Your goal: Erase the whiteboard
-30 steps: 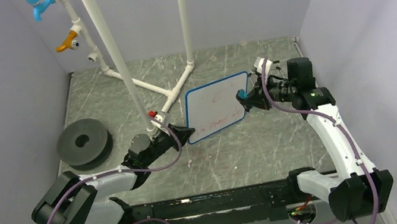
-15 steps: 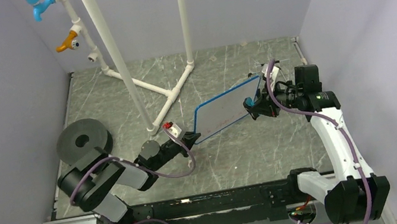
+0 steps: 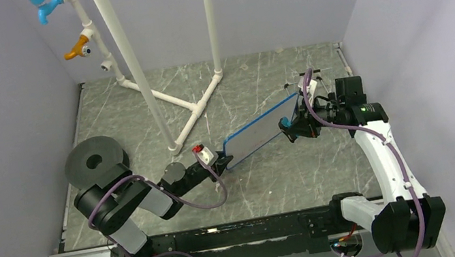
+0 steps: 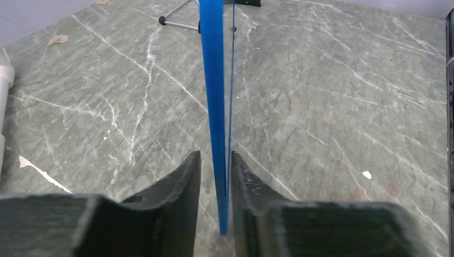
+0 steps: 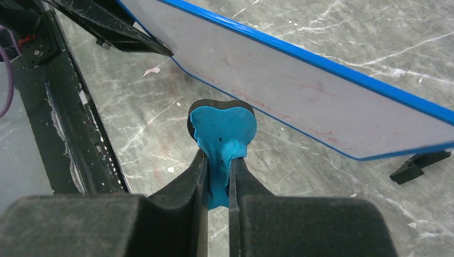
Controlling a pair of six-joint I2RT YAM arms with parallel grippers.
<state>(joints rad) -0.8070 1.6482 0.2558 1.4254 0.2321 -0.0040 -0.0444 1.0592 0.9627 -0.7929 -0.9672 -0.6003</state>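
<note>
The whiteboard [image 3: 257, 133], white with a thin blue rim, is tilted so the top view sees it at a slant. My left gripper [image 3: 222, 162] is opening at its lower left corner. In the left wrist view the blue rim [image 4: 213, 101] runs up between my fingers [image 4: 215, 156]. My right gripper [image 3: 293, 126] is shut on a blue eraser [image 3: 286, 122] at the board's right end. In the right wrist view the eraser [image 5: 222, 126] sits between my fingers [image 5: 218, 158], just below the board's white face [image 5: 300, 91], which bears faint red writing.
A black wire easel stand [image 3: 303, 82] stands behind the board's right end; its foot shows in the right wrist view [image 5: 420, 163]. A white pipe frame [image 3: 131, 61] stands at the back left. A black disc [image 3: 95, 162] lies at the left. Walls close in on three sides.
The board has turned from facing the camera to a slant and dropped lower. My left arm has folded in and rolled with it. My right gripper with the eraser has shifted slightly right.
</note>
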